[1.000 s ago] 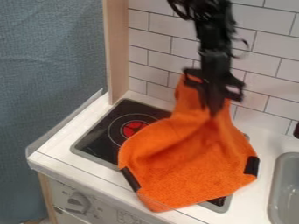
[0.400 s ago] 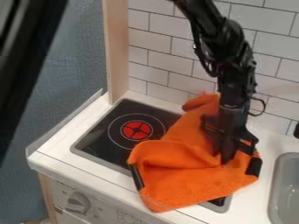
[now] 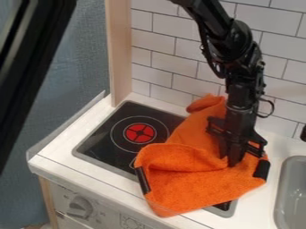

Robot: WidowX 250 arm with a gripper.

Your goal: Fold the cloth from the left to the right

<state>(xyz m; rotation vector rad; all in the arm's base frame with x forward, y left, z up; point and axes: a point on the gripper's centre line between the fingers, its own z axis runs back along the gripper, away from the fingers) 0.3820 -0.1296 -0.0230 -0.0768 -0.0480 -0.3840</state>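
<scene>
Okay, gripper (image 3: 233, 162): lower now, can't tell whether it's pinching
Cloth (image 3: 197, 192): settled, bunched over hob (image 3: 95, 144) right side, front corner by worktop (image 3: 257, 203) front edge
Burner (image 3: 140, 133): more exposed (good sign); I'd say fold's partial

the stovetop (image 3: 100, 146) is set into the counter (image 3: 65, 162), left of the sink (image 3: 282, 188). the cloth (image 3: 194, 192) lies across the stovetop's right part and onto the counter, between the burner (image 3: 140, 133) and the sink. the gripper (image 3: 232, 161) is at the cloth's right half. the wall (image 3: 161, 53) stands behind; the knob (image 3: 79, 208) sits at front left, below the counter.
</scene>
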